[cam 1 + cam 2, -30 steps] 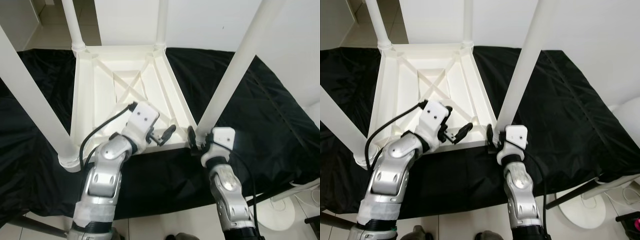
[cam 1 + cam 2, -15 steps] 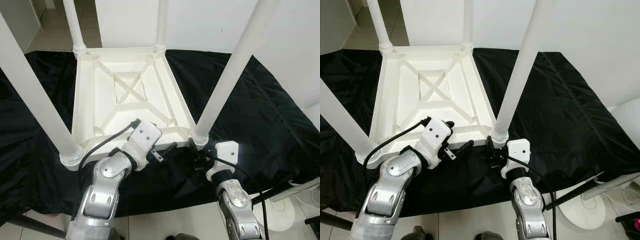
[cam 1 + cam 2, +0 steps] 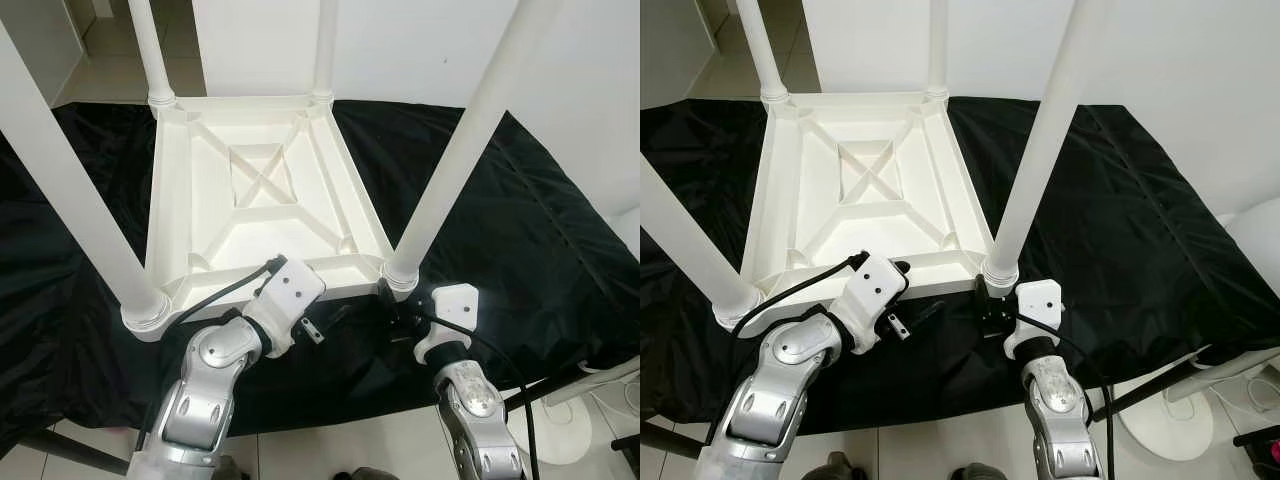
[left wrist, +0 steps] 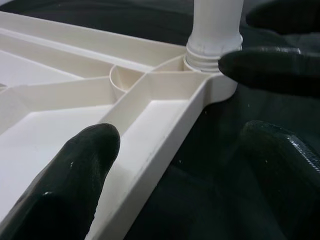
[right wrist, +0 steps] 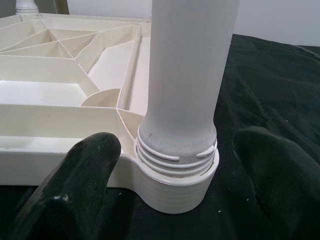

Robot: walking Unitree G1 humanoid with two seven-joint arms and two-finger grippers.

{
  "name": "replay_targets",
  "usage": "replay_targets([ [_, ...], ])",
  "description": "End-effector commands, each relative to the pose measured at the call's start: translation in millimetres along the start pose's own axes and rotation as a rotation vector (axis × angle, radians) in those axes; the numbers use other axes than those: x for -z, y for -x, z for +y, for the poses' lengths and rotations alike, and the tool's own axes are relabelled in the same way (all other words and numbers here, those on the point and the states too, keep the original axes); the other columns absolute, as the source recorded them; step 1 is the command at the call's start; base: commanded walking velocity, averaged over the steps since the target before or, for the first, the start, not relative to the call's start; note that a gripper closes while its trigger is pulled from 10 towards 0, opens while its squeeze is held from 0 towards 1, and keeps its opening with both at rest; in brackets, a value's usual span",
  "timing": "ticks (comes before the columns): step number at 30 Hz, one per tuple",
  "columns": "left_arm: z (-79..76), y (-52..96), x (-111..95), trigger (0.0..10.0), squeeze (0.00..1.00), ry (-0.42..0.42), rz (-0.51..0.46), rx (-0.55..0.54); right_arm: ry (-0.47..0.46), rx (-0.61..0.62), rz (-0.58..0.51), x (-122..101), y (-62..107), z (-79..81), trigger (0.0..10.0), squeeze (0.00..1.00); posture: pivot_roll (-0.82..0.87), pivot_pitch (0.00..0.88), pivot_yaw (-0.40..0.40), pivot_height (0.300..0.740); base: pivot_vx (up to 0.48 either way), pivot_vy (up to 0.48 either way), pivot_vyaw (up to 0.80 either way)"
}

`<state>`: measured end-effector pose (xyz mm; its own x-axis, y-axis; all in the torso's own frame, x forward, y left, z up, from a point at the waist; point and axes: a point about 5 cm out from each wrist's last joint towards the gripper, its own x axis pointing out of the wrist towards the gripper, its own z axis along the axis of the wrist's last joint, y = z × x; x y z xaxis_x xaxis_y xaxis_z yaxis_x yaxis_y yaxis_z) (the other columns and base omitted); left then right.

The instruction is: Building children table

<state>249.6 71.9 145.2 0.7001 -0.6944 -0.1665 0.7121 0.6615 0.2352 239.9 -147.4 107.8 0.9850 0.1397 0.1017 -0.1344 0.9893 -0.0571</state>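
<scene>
Left gripper (image 3: 335, 318), fingers spread, sits just off the near edge of the inverted white table (image 3: 262, 205); in its wrist view one finger (image 4: 70, 185) overlaps the table's rim and the other lies over the cloth, neither gripping anything. Right gripper (image 3: 398, 312), also spread, faces the base of the near-right leg (image 3: 455, 160); its two fingers (image 5: 75, 195) flank the threaded collar (image 5: 176, 172) without closing on it (whether they touch it cannot be told).

Black cloth (image 3: 520, 230): covers the whole work surface and carries the table.

Table: lies upside down near the middle of the cloth, its ribbed underside with a diagonal cross brace (image 3: 872, 182) facing up.

Legs: four white legs stand upright, one in each corner socket. The near-left leg (image 3: 70, 200) and near-right leg rise toward the camera; the two far legs (image 3: 148, 50) stand at the back corners.

Collar: thread rings show above the near-right socket.
</scene>
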Motion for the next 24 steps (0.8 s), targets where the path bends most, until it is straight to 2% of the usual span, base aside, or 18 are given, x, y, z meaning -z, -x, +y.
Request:
replay_targets([
  [1, 6.2, -1.0, -1.1, 10.0, 0.0, -0.001, 0.01, -0.103, -0.001, 0.018, 0.007, 2.6, 2.6, -4.2, 10.0, 1.0, -0.03, 0.0, -0.039, 0.74, 0.0, 0.0, 0.0],
  [6, 11.2, -2.1, -0.1, 10.0, 0.0, 0.0, 0.022, -0.154, 0.01, 0.054, 0.016, 5.1, 6.4, -9.3, 10.0, 1.0, -0.03, 0.001, -0.038, 0.74, 0.0, 0.0, 0.0],
  [7, 11.4, -2.1, 2.8, 10.0, 0.0, -0.014, 0.039, -0.15, 0.016, 0.069, 0.021, 6.3, 6.8, -12.1, 10.0, 0.0, -0.03, 0.001, -0.037, 0.74, 0.0, 0.0, 0.0],
  [13, 10.4, -2.8, 12.2, 10.0, 0.0, -0.062, 0.101, -0.132, 0.02, 0.052, 0.035, 9.4, 6.1, -11.6, 10.0, 0.0, -0.03, 0.0, -0.032, 0.74, 0.0, 0.0, 0.0],
  [17, 12.4, -3.7, 14.8, 10.0, 0.0, -0.06, 0.124, -0.144, 0.021, 0.046, 0.035, 9.6, 5.3, -10.9, 10.0, 0.0, -0.03, 0.0, -0.032, 0.74, 0.0, 0.0, 0.0],
  [22, 24.3, -6.0, 25.4, 10.0, 0.0, -0.066, 0.212, -0.237, 0.017, 0.034, 0.032, 8.8, 2.8, -9.4, 10.0, 0.0, -0.04, 0.0, -0.031, 0.74, 0.0, 0.0, 0.0],
  [24, 37.4, -4.4, 32.0, 10.0, 0.0, -0.068, 0.265, -0.326, 0.017, 0.035, 0.028, 7.8, 0.9, -9.4, 10.0, 0.0, -0.04, 0.006, -0.033, 0.74, 0.0, 0.0, 0.0],
])
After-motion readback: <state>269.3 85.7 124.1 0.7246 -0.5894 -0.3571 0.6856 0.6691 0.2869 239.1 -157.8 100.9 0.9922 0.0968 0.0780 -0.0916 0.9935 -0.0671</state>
